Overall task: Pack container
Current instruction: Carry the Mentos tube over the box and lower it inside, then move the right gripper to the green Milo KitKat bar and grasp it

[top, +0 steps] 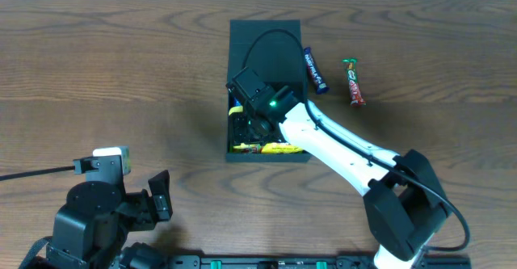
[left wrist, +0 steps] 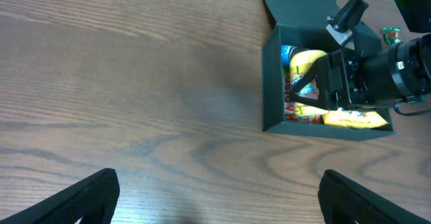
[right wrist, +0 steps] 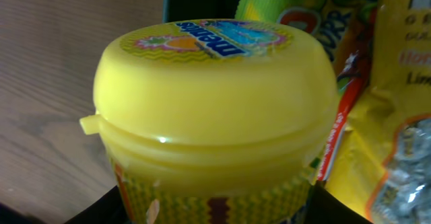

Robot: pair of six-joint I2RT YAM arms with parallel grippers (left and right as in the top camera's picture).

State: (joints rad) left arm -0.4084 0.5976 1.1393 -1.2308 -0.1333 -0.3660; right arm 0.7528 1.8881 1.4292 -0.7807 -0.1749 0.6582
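Note:
The container (top: 266,39) is a dark box with its flap lid folded back at the far side; it also shows in the left wrist view (left wrist: 271,83). My right gripper (top: 254,117) reaches down inside it, shut on a yellow candy tub (right wrist: 215,103) with a yellow lid, its fingers (right wrist: 212,207) on either side of the tub's body. The tub (left wrist: 306,59) sits among packets in the box. My left gripper (top: 157,198) is open and empty over bare table at the front left, its fingers (left wrist: 215,200) wide apart.
A yellow packet (top: 279,149) and other snack packets lie inside the box beside the tub (right wrist: 404,116). A dark blue bar (top: 314,69) and a red bar (top: 353,83) lie on the table just right of the box.

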